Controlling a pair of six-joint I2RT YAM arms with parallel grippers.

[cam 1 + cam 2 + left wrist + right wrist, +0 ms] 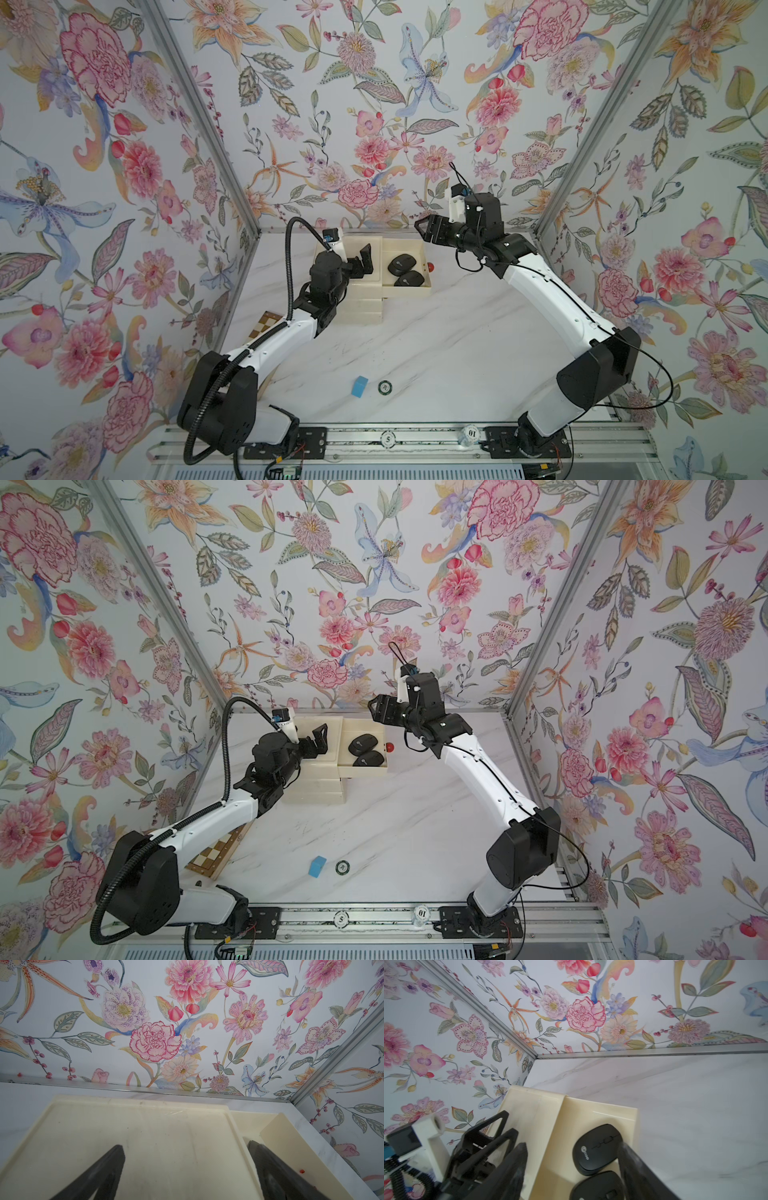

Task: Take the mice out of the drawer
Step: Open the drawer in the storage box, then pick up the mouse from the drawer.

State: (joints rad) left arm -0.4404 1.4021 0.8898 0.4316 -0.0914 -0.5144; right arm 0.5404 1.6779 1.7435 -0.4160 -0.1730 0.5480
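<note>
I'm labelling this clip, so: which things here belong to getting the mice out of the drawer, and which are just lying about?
Part of the job: far black mouse; near black mouse; open drawer; drawer unit.
Just lying about: blue block; round chip; chessboard.

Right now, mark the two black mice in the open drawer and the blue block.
Far black mouse (401, 264): in a top view, middle of its back.
Near black mouse (410, 279): in a top view, middle of its back.
Blue block (359, 386): in a top view, its middle.
</note>
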